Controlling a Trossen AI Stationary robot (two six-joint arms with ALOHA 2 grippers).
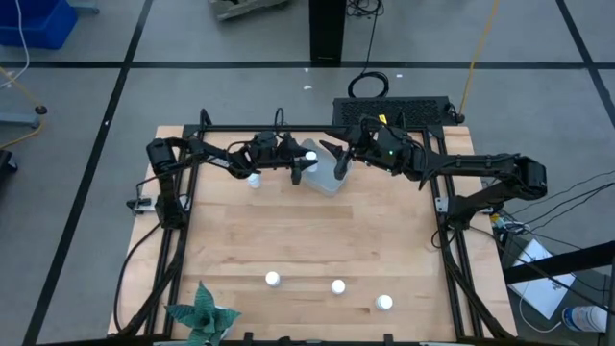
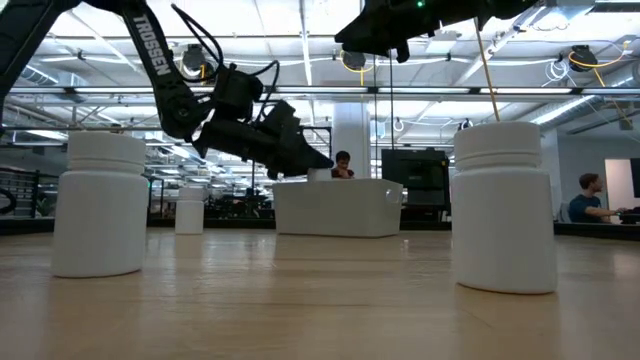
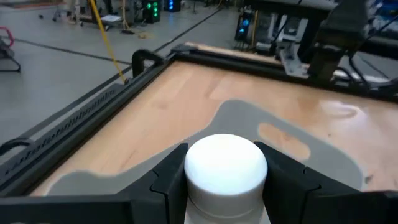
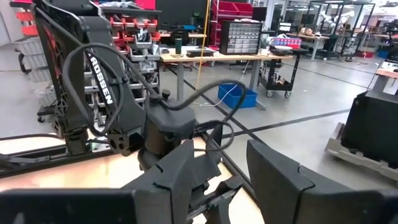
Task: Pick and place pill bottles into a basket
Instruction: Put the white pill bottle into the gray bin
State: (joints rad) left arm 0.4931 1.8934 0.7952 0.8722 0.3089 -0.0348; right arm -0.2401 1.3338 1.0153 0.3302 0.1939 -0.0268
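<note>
In the left wrist view the held pill bottle (image 3: 226, 171) is cut off below by the frame edge, its body hidden between the fingers (image 3: 166, 183); from overhead the basket (image 1: 325, 172) is partly covered by both arms, its contents not visible; the green paper plant (image 1: 202, 312) is clipped at the bottom edge

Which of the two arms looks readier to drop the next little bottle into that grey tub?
The left. Its gripper holds a pill bottle between its fingers over the basket; the right gripper holds nothing.
</note>
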